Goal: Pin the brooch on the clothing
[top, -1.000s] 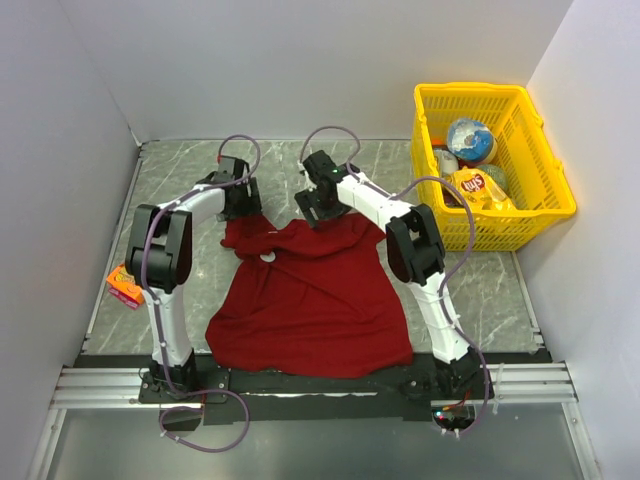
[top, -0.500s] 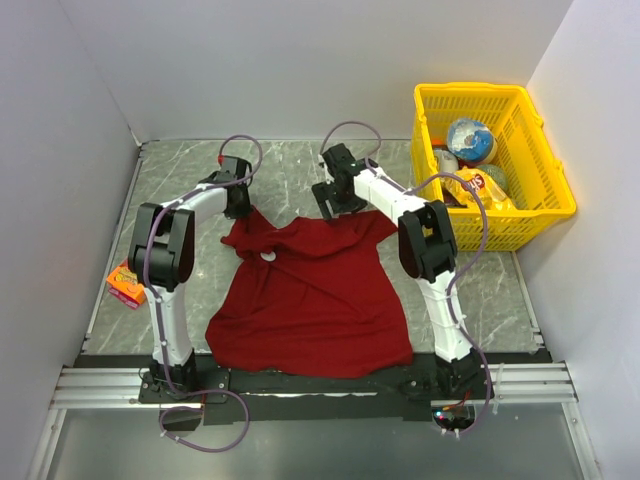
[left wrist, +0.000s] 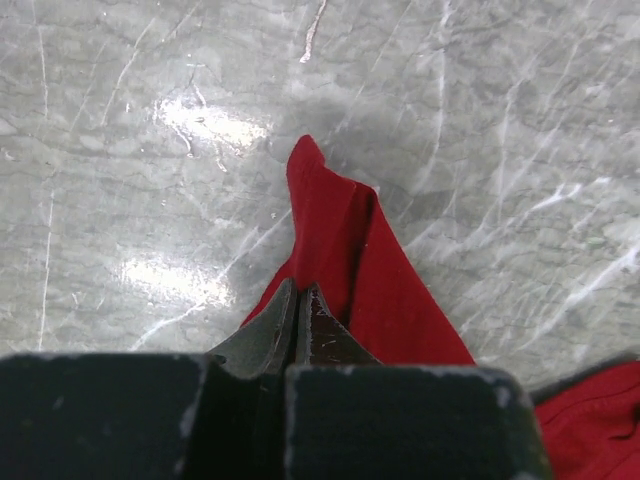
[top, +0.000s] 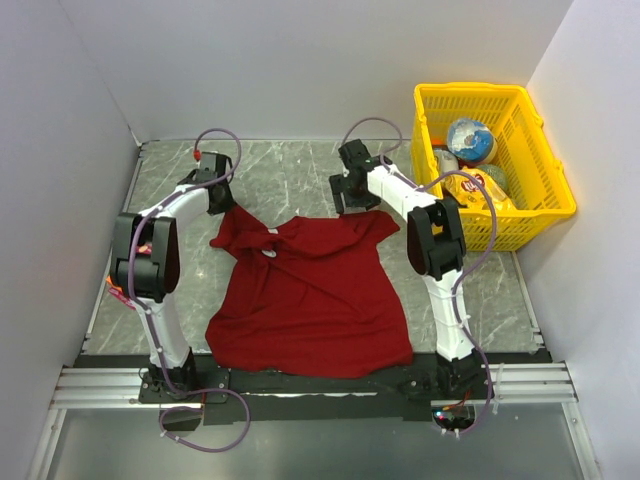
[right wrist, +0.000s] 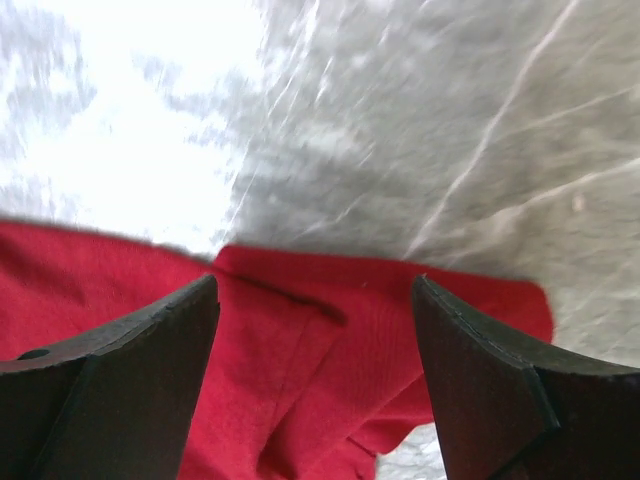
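left pincer [left wrist: 297,300]: shut on shirt [top: 310,300] sleeve tip
right pincer [right wrist: 314,285]: wide open over other sleeve, holding nothing
brooch [top: 267,256]: on shirt, between both pincers, nearer left
table [top: 290,170]: grey marbled, glossy
room: white walls [top: 300,60]; yellow basket [top: 545,215] right of right pincer

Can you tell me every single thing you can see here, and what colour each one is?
T-shirt: one, dark red, lying in the middle of the table.
brooch: one, whitish, tiny, on the T-shirt near its neck.
basket: one, yellow, far right corner.
chip bag: one, yellow, inside the basket among other items.
packet: one, orange, left side, mostly hidden by the left arm.
table: one, grey marble.
left gripper: one, black, shut on a fold of the T-shirt.
right gripper: one, black, open above the T-shirt's far right edge.
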{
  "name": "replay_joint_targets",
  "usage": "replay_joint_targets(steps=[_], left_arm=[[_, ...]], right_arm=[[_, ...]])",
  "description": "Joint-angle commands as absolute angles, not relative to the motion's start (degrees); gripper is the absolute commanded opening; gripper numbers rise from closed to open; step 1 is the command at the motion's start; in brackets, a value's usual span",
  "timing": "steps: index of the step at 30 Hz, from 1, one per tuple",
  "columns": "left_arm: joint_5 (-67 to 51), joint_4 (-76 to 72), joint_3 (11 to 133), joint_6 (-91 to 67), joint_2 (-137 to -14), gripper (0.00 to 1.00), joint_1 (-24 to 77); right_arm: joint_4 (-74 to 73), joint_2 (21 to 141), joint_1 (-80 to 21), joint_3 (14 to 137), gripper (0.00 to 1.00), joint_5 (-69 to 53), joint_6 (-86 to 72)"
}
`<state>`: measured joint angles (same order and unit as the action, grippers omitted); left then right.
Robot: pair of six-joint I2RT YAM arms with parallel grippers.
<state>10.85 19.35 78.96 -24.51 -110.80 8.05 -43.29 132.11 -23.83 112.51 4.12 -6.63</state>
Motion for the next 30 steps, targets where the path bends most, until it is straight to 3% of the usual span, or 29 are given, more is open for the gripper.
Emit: replay_joint_targets(steps=[1, 11, 14, 15, 17, 18, 19, 23, 30], left_arm=[[11.7, 18.3, 78.9, -24.9, -107.1, 0.01, 8.1], [11.7, 19.1, 79.3, -25.3, -104.9, 0.01, 8.1], [11.5, 19.5, 79.6, -25.3, -104.3, 0.01, 8.1], [11.6, 19.8, 79.9, -25.4, -104.2, 0.01, 8.1], [11.9, 19.9, 79.8, -25.2, -103.5, 0.01, 8.1], [12.0, 20.0, 79.8, -25.2, -103.3, 0.01, 8.0], [12.1, 20.2, 79.9, -25.1, -103.0, 0.01, 8.0], [12.7, 20.3, 79.8, -25.5, -101.2, 0.01, 7.7], [14.5, 21.6, 82.4, -25.8, -96.0, 0.01, 7.5]], right_arm=[[-41.0, 131.0, -23.9, 111.6, 0.84, 6.3, -9.9], [-43.9, 133.8, -26.3, 114.2, 0.8, 10.5, -8.5], [-48.0, 137.6, -26.8, 118.0, 0.72, 11.1, -7.7], [-49.2, 139.9, -26.8, 119.3, 0.51, 10.3, -7.6], [-51.2, 140.9, -26.5, 121.7, 0.26, 8.8, -7.8], [-50.9, 140.5, -26.2, 121.5, 0.04, 8.2, -7.6], [-50.9, 140.4, -26.0, 121.7, 0.0, 9.3, -7.8], [-49.1, 136.6, -25.0, 121.4, 0.0, 9.8, -7.9], [-39.0, 115.9, -21.0, 112.6, 0.0, 5.7, -10.0]])
